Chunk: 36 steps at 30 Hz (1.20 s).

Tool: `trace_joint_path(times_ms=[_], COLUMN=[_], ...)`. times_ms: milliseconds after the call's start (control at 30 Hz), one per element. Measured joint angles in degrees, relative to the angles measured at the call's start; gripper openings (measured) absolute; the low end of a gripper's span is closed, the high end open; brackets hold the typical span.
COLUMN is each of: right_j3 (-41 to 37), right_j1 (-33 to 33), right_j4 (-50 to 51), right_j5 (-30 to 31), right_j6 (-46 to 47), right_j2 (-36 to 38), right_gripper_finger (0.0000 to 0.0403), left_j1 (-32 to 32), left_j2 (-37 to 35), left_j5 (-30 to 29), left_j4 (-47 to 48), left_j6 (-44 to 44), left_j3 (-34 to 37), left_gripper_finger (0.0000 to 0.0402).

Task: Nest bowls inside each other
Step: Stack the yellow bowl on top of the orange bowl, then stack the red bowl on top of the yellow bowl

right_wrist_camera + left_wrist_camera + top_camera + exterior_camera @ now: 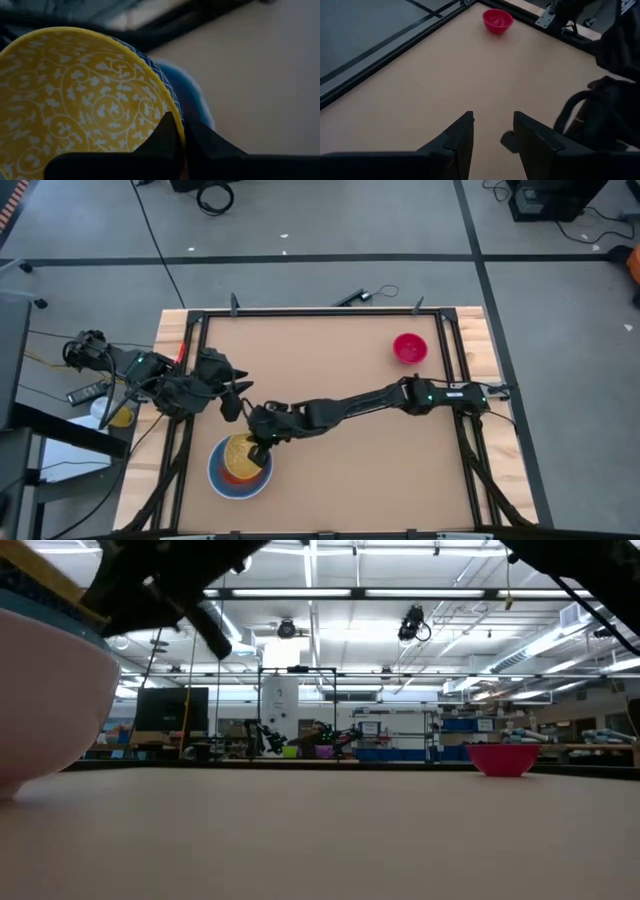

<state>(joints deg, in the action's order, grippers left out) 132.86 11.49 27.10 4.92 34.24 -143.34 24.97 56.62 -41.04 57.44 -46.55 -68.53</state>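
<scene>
At the table's near left stands a stack of bowls (240,470): a light blue bowl (45,700), whitish outside, outermost and a red bowl inside it. A gold-yellow bowl (75,95), white-patterned inside and blue-patterned outside, sits tilted over the blue one. My right gripper (179,125) reaches across the table and is shut on it. A small magenta bowl (410,348) rests on its base at the far right. My left gripper (492,120) hovers open above the board beside the stack, with nothing between its fingers. My right gripper pinches the yellow bowl's rim (167,107) on the side toward the table's middle, one finger (162,132) inside the bowl and one (202,137) outside. The fingers slant down from the table's right. The bowl is tilted over the light blue bowl; whether it rests in it, I cannot tell.
A black frame rail (320,312) runs around the tan board. The right arm (380,398) stretches across the table's middle. Bare board lies at the near right and far middle (330,350). Clutter sits off the table's left edge (115,412).
</scene>
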Motion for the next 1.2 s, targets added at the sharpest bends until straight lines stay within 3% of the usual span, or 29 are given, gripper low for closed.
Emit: trace_joint_path(times_ms=[133,433,700,833,1033,1100,1200], right_j3=[-0.2,-0.1,2.0,2.2,0.0,-3.8,-14.0], right_j1=[0.0,0.0,-0.2,-0.6,-4.0,-6.2,-11.1], right_j4=[2.3,4.1,7.1,19.2,49.0,53.3,52.2], right_j5=[-5.0,-3.6,-0.6,6.1,19.9,21.3,18.3], right_j6=[0.8,1.6,2.2,3.3,6.0,4.9,0.9], right_j2=[-1.3,-0.9,1.7,8.2,15.3,17.9,23.0], right_gripper_finger=[0.004,0.0134,0.0173,0.0174,0.0175,0.0174,0.0168], left_j1=[0.0,0.0,0.0,0.0,-0.2,-0.8,-1.7], left_j2=[-0.1,-0.1,-0.1,-0.1,0.0,0.4,1.7], left_j5=[-0.1,-0.5,0.4,3.2,2.9,1.0,-2.9], left_j4=[0.3,0.8,0.9,1.0,1.4,1.0,1.0], left_j6=[-0.3,-0.4,-0.6,-1.0,0.4,2.5,5.8], left_j3=[0.0,-0.1,-0.1,-0.1,-0.1,-0.1,-0.1], left_gripper_finger=[0.0141,0.0141,0.0141,0.0141,0.0141,0.0141,0.0141])
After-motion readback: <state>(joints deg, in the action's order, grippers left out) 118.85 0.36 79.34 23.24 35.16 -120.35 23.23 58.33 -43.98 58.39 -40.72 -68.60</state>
